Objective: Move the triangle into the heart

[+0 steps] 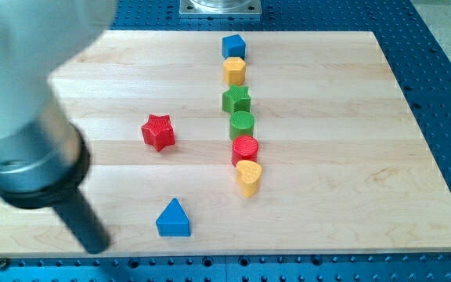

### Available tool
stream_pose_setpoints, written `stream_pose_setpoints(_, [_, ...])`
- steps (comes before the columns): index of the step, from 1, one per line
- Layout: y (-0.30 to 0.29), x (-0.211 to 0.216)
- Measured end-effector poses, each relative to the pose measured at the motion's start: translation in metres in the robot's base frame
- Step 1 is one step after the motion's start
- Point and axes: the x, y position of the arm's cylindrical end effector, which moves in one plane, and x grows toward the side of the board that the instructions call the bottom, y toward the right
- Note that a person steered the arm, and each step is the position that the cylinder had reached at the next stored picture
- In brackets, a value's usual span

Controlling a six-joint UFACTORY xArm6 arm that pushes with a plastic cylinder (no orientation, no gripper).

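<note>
The blue triangle (172, 218) lies near the view's bottom edge, left of centre. The yellow heart (248, 177) stands to its upper right, at the lower end of a column of blocks. My tip (95, 246) is at the view's bottom left, to the left of the blue triangle with a gap between them. The rod rises up-left into the large blurred arm body that covers the view's top left corner.
The column above the heart holds a red cylinder (245, 149), a green cylinder (242, 124), a green star (236, 99), a yellow hexagon (235, 70) and a blue pentagon (233, 45). A red star (158, 131) sits apart at the left. The wooden board (351, 157) lies on a blue perforated table.
</note>
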Motion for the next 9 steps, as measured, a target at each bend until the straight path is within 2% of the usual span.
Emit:
stream_pose_setpoints(2, [0.094, -0.007])
stream_pose_setpoints(3, [0.114, -0.02])
stream_pose_setpoints(5, [0.103, -0.042])
stream_pose_setpoints(9, [0.144, -0.042])
